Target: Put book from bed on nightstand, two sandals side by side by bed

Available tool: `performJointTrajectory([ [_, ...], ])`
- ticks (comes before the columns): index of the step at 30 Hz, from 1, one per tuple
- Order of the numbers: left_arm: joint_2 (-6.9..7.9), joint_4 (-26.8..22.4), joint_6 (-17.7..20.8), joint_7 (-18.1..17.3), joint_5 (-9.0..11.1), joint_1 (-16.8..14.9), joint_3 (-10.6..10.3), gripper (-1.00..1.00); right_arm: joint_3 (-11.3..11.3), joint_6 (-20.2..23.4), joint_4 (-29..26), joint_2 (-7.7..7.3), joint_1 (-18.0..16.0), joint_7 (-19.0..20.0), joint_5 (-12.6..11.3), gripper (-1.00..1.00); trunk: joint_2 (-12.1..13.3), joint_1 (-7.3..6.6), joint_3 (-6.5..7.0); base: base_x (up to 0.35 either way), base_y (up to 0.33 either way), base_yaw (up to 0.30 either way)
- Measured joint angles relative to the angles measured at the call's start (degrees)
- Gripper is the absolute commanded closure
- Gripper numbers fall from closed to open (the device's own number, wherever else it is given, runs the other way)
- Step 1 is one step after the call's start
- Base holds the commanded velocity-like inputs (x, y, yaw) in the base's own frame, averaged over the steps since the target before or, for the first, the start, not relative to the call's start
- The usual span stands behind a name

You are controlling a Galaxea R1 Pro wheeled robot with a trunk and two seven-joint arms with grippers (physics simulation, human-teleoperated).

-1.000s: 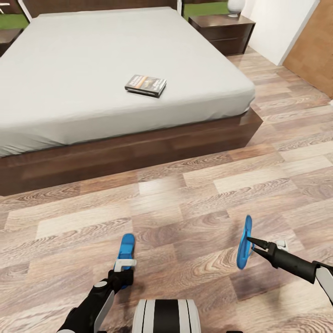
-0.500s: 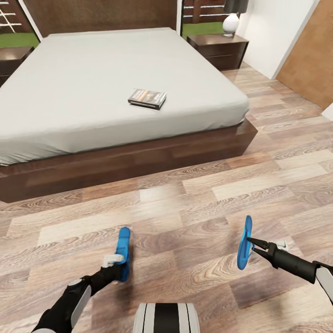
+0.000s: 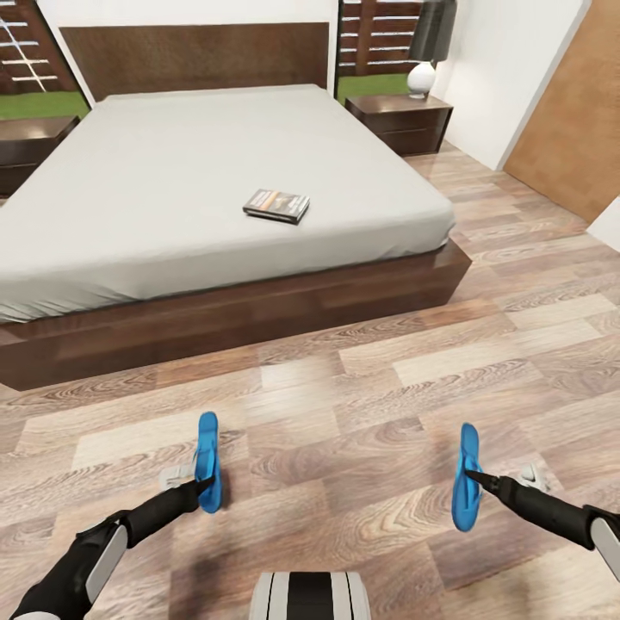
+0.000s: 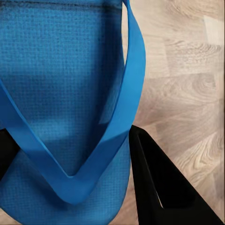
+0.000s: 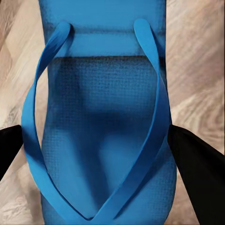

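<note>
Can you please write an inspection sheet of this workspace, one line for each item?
Surface: wood-plank floor, bare in front of the bed.
Job's things: book lying flat on the mattress, toward the foot; left sandal and right sandal each held on edge above the floor, well apart; right nightstand beside the headboard; left nightstand at the bed's other side.
Clutter: lamp on the right nightstand.
Grippers: left gripper shut on the left sandal; right gripper shut on the right sandal.
Cables: nothing seen.
Surroundings: white walls, windows onto grass and a fence, a brown panel at the right.
</note>
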Motion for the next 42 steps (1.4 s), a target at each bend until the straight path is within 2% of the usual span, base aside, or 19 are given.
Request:
performJointTrajectory([
  [6,-0.17,0.0,-0.1,-0.1,-0.1,0.0,-0.2,1.0,0.0,-2.4,2.0,0.03,0.1,0.0,0.2,1.0,0.1,-0.16,1.33,0.0,0.0,0.0],
  [9,-0.18,0.0,-0.1,-0.5,0.0,0.0,-0.2,1.0,0.0,-6.7,2.2,0.08,0.2,0.0,0.3,1.0,0.1,-0.23,2.0,0.0,0.0,0.0],
  [12,-0.19,0.1,-0.1,-3.5,-0.1,0.0,-0.2,1.0,0.0,-10.4,3.1,0.09,0.3,0.0,0.4,1.0,0.2,-0.31,2.66,0.0,0.0,0.0],
  [16,-0.22,0.1,-0.1,-5.0,-0.2,0.0,-0.2,1.0,0.0,-11.3,4.1,0.16,0.3,0.0,0.4,1.0,0.2,-0.41,3.55,0.0,0.0,0.0],
  [24,-0.35,0.5,-0.1,-5.1,-0.2,0.0,-0.2,1.0,0.0,-11.7,4.7,0.56,0.3,-0.2,0.8,1.0,0.3,-0.62,5.32,0.0,0.0,0.0],
  [25,-0.35,0.5,-0.1,-5.1,-0.3,0.0,-0.3,1.0,0.2,-11.8,6.0,0.6,0.3,-0.2,2.4,1.0,0.3,-0.64,5.54,0.0,0.0,0.0],
  [26,-0.34,0.5,-0.1,-5.1,-0.3,0.0,-0.2,1.0,0.2,-11.9,6.7,0.61,0.3,-0.3,5.9,1.0,0.4,-0.67,5.76,0.0,0.0,0.0],
  [28,-0.36,0.5,-0.1,-5.2,-0.3,0.0,-0.2,1.0,0.1,-13.3,7.7,0.62,0.3,-0.2,6.0,1.0,0.4,-0.72,6.21,0.0,0.0,0.0],
  [29,-0.34,0.5,0.0,-5.2,-0.3,0.0,-0.2,1.0,0.0,-16.4,8.0,0.62,0.3,-0.2,5.9,1.0,0.4,-0.75,6.43,0.0,0.0,0.0],
  [31,-0.35,0.5,0.0,-5.2,-0.3,0.0,-0.2,1.0,0.1,-17.5,8.0,0.62,0.3,-0.2,6.1,1.0,0.4,-0.8,6.87,0.0,0.0,0.0],
  [42,-0.36,0.5,0.0,-5.2,-0.3,0.0,-0.3,1.0,0.1,-18.2,8.1,0.62,0.3,-0.1,6.1,1.0,0.6,-1.08,9.31,0.0,0.0,0.0],
])
